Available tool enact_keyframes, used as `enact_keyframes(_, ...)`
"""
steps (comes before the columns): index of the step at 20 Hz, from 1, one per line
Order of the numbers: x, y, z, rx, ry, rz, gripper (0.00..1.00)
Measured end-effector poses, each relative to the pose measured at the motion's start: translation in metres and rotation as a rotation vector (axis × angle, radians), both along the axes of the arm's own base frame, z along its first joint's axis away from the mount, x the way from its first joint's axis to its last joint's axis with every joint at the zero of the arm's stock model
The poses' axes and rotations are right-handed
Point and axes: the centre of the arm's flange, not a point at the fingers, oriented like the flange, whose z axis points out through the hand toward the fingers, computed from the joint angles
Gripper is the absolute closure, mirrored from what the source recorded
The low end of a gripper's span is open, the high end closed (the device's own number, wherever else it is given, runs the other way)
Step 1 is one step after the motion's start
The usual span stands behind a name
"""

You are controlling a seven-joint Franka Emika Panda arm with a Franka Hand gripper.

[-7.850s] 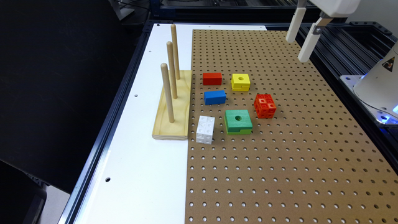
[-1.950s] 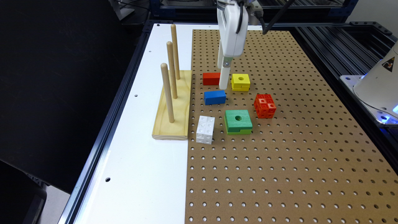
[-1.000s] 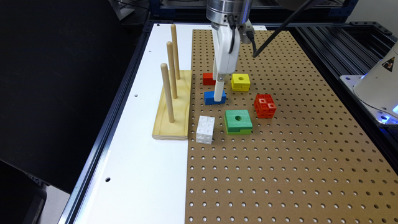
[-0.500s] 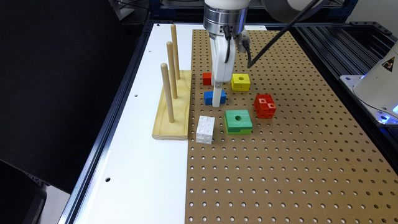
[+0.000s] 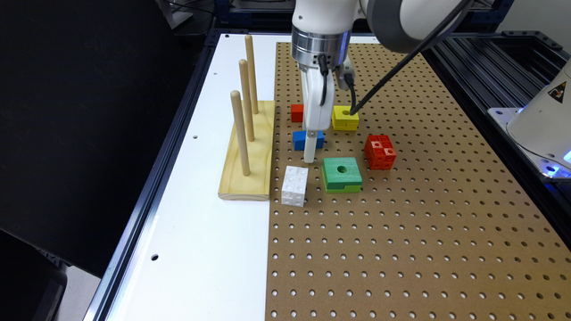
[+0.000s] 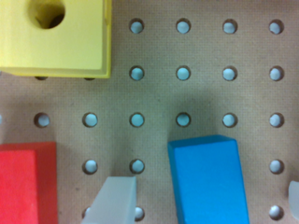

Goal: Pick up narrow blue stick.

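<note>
End effector (image 5: 309,151) low over table (image 5: 401,232), fingers (image 6: 114,200) spread wide, straddling blue stick (image 6: 208,179). Stick flat on pegboard, at red block's (image 5: 296,113) 6 o'clock. Step: pre-grasp. Next: lower slightly, centre, close on stick, lift.

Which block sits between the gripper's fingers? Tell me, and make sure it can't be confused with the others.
The narrow blue stick: solid blue, no hole, between the open gripper fingers. The same-shaped red block lies outside one finger; the yellow cube has a hole.
</note>
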Motion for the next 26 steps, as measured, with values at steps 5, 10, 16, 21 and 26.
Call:
enact_keyframes(5,0.0,0.0,0.0,0.0,-0.001,0.0,0.0)
enact_keyframes(10,0.001,0.0,0.0,0.0,-0.001,-0.001,1.0)
enact_keyframes(16,0.0,0.0,0.0,0.0,-0.001,-0.001,1.0)
enact_keyframes(21,0.001,-0.001,0.004,0.0,-0.005,-0.001,1.0)
enact_keyframes(26,0.003,-0.001,0.033,-0.002,-0.005,0.001,1.0)
